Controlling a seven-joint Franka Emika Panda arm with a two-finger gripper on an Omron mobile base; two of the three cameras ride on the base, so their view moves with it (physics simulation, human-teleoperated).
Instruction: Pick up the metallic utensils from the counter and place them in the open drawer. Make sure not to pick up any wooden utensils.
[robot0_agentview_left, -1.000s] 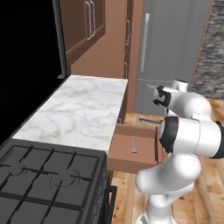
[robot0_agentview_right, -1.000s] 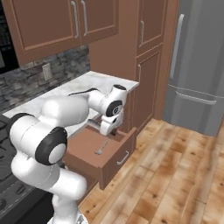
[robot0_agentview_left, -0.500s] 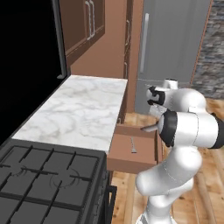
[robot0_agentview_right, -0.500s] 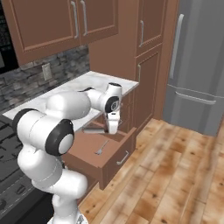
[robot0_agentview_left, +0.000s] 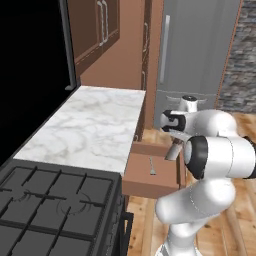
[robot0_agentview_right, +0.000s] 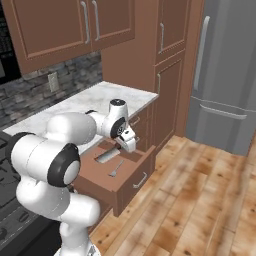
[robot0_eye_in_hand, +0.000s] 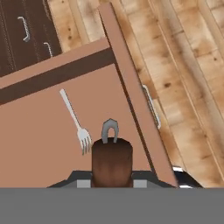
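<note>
The drawer (robot0_agentview_left: 150, 184) stands open below the white marble counter (robot0_agentview_left: 90, 125), and a thin silver fork (robot0_agentview_left: 152, 166) lies on its floor. My gripper (robot0_agentview_left: 173, 142) hangs over the drawer's right part, shut on a short utensil with a dark brown handle (robot0_eye_in_hand: 111, 159) and a silver blade (robot0_agentview_right: 107, 156) that slants down into the drawer. In the hand view the fork (robot0_eye_in_hand: 74, 120) lies just left of the utensil's handle, with the drawer's front panel (robot0_eye_in_hand: 135, 109) to the right. The wooden utensils are out of view.
A black stove top (robot0_agentview_left: 55, 200) adjoins the counter's near end. Tall brown cabinet doors (robot0_agentview_right: 170, 75) and a grey fridge (robot0_agentview_right: 225, 75) stand beyond the drawer. Wood floor (robot0_agentview_right: 200, 200) spreads to the right.
The hand has swung and sunk a little with the dark-handled utensil, bringing the blade lower over the drawer. The fork has stayed where it lay.
</note>
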